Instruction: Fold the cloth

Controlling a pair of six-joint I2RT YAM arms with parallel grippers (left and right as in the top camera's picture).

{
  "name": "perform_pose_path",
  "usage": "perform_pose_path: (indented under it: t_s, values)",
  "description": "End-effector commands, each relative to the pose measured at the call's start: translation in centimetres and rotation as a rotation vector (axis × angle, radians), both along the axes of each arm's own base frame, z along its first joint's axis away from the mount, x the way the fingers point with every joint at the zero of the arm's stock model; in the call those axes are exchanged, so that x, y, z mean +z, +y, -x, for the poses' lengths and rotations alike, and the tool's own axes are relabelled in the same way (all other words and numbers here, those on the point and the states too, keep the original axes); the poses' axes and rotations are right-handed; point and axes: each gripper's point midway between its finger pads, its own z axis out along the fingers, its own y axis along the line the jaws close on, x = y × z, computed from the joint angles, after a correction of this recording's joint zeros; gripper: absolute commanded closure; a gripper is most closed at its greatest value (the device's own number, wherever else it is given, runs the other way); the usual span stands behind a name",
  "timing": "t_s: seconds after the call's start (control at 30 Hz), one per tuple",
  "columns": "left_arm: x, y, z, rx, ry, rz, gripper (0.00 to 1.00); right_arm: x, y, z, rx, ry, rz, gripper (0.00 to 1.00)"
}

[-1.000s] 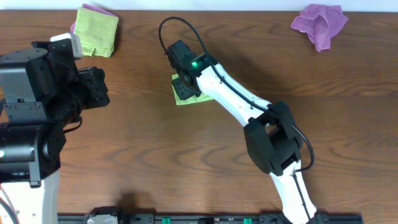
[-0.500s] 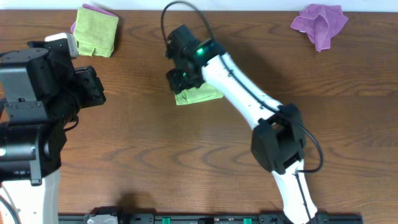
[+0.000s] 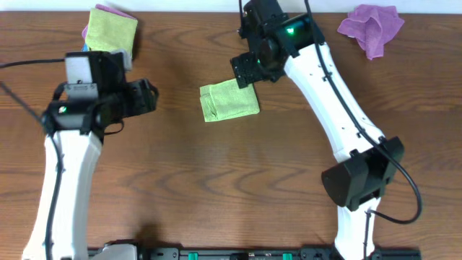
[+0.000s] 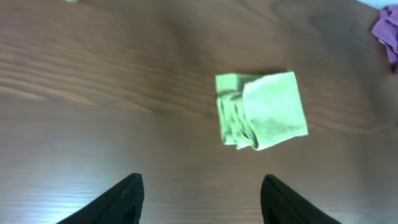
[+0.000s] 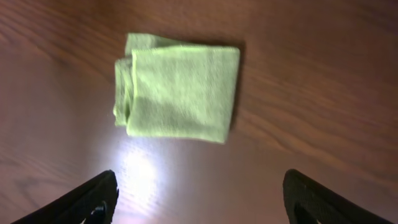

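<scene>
Right gripper [image 3: 245,71] has lifted to one o'clock of the cloth [image 3: 229,100], left gripper [image 3: 148,97] swung to nine; both gape empty. Clear upward, sparing the folds.

Right gripper [image 3: 245,71]: folded lime-green microfibre cloth [image 3: 229,100] lies flat just ahead, untouched; bare brown wooden table [image 3: 216,180] all around it.
Left gripper [image 3: 148,97]: open wood ahead, up to that cloth.
Crumpled purple cloth [image 3: 372,27]: well apart, off to the side of both.

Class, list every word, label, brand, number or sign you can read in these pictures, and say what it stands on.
None can be read in any view: the cloth, the purple cloth, the wooden table, the left arm and the right arm show no legible lettering.
</scene>
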Motion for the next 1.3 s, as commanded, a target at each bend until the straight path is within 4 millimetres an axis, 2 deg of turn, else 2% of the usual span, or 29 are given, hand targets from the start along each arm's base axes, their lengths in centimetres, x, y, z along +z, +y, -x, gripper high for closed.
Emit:
perform_pose_path:
  t_s: [0.0,0.1,0.17,0.2,0.23,0.3,0.33,0.43,0.5,0.7,0.97,1.27]
  values:
    - [-2.1,-2.8,-0.6,-0.079,0.063,0.146,0.35,2.0,-1.7,0.1,-0.014,-0.045,0.038,0.14]
    - [-4.5,-5.1,-1.7,-0.118,0.125,0.238,0.34,1.8,-2.7,0.3,-0.015,-0.031,0.072,0.15]
    - [-6.3,-6.7,-2.4,-0.141,0.166,0.287,0.34,1.7,-3.7,0.3,-0.032,-0.018,0.085,0.21]
    - [-7.0,-7.5,-2.7,-0.152,0.181,0.303,0.34,1.7,-4.0,0.2,-0.033,-0.018,0.087,0.27]
    - [-7.7,-8.1,-2.9,-0.160,0.192,0.311,0.34,1.7,-4.4,0.0,-0.043,-0.018,0.089,0.44]
    - [-9.1,-9.3,-3.4,-0.167,0.218,0.324,0.34,1.7,-5.3,-0.4,-0.064,-0.019,0.090,0.96]
    - [-9.9,-9.9,-3.6,-0.172,0.228,0.325,0.34,1.6,-6.0,-0.7,-0.081,-0.020,0.090,0.98]
    - [-12.0,-11.2,-3.9,-0.170,0.267,0.331,0.33,0.7,-7.3,-1.8,-0.117,-0.025,0.085,0.99]
    - [-13.4,-11.6,-4.1,-0.155,0.295,0.336,0.33,-0.6,-7.8,-2.2,-0.131,-0.013,0.076,0.98]
    - [-16.6,-11.7,-4.3,-0.116,0.363,0.352,0.32,-4.9,-7.1,-3.1,-0.125,0.002,0.026,0.99]
    - [-18.3,-11.3,-4.6,-0.075,0.389,0.329,0.27,-9.9,-5.9,-2.9,-0.114,0.052,-0.029,0.99]
    - [-18.5,-11.4,-5.7,-0.044,0.364,0.352,0.23,-14.4,-4.1,-3.9,-0.143,0.104,-0.072,0.98]
